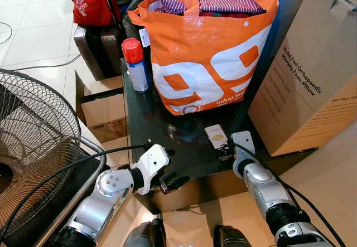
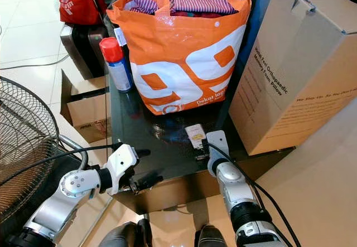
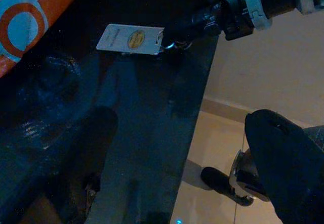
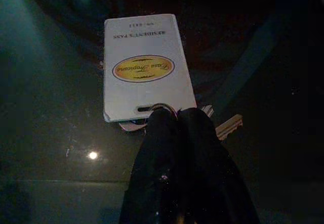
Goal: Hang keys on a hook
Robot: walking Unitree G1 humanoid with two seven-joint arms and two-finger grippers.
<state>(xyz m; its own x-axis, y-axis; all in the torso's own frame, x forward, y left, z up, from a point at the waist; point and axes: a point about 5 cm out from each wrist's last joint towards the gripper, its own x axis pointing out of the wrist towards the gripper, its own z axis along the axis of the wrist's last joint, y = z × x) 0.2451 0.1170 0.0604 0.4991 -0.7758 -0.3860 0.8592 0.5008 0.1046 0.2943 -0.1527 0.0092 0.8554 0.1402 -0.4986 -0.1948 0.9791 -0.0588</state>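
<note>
At the near edge of the dark glass table (image 1: 150, 119), the right claw (image 4: 174, 120) was pressed together on the ring of the keys (image 4: 228, 125), just below their white pass card (image 4: 144, 67); the lift, I judged, wanted to go straight up so the card cleared the glass. The left claw (image 1: 166, 184) hung spread off the table's front edge, while the orange bag (image 1: 206, 57) behind and pillow box (image 1: 312, 74) to the right left little open room.

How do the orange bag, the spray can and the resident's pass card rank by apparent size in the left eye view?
1. Orange bag
2. Spray can
3. Resident's pass card, though it lies nearer the camera.
</note>
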